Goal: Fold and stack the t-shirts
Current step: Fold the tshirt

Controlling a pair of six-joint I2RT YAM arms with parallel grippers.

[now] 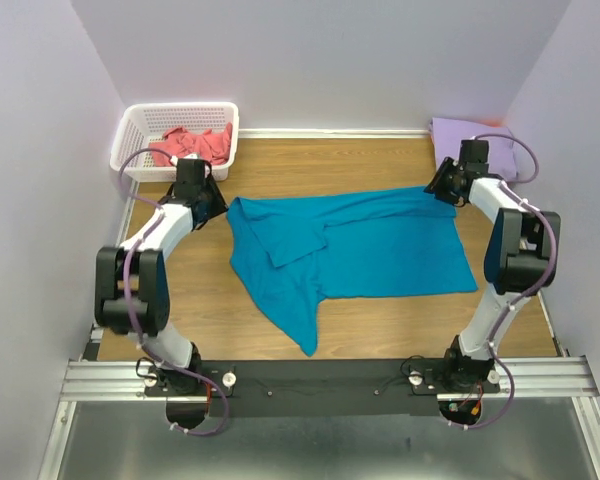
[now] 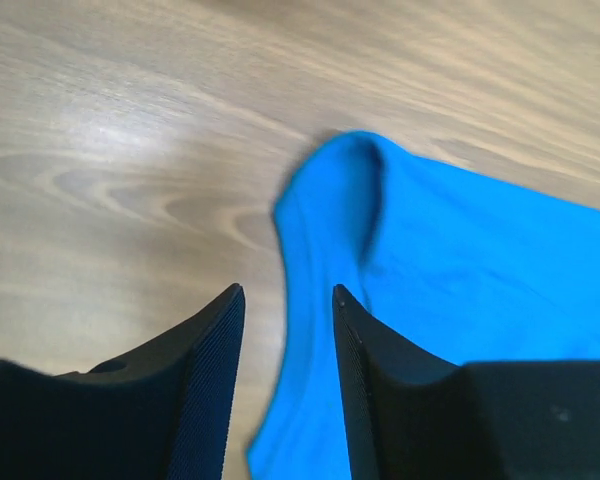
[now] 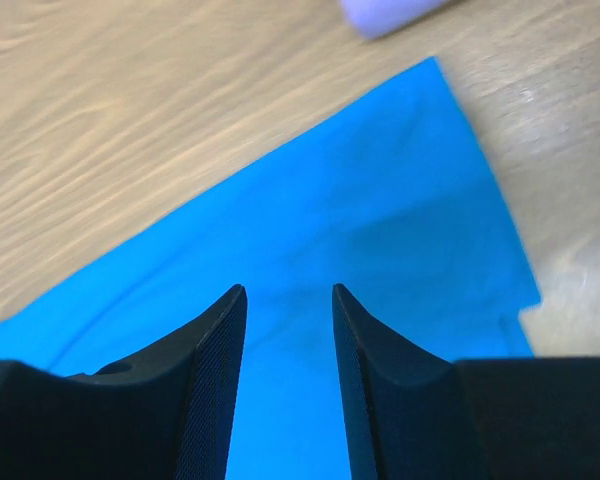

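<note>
Wood-grain worktop (image 1: 400, 325), pale walls on three sides. Findings follow.

1. Teal shirt (image 1: 390, 250) lies at centre frame, spread wide across the board. One flap is turned in over its left half and a long point trails toward the lower edge. Judgement: it is laid out flat so the edges can be found and folded; the fold is only begun.

2. My left claw (image 2: 287, 292) hangs over the shirt's upper-left corner. Fingers stand parted, grasping nothing. The cloth edge runs under the gap and the corner sits up in a small hump against the wood.

3. My right claw (image 3: 288, 290) hangs over the upper-right part of the same shirt. Fingers likewise parted, nothing held; flat teal shows through the gap.

4. Judgement: both claws sit at opposite far corners because that edge is the natural pair of pick points for drawing the shirt taut or folding it toward the near side.

5. Lavender shirt (image 1: 460, 135) rests in the upper-right corner, apparently already folded and likely the base of the stack.

6. Coral shirt (image 1: 190, 145) lies crumpled in the basket (image 1: 130, 125), upper left, not yet folded.
</note>
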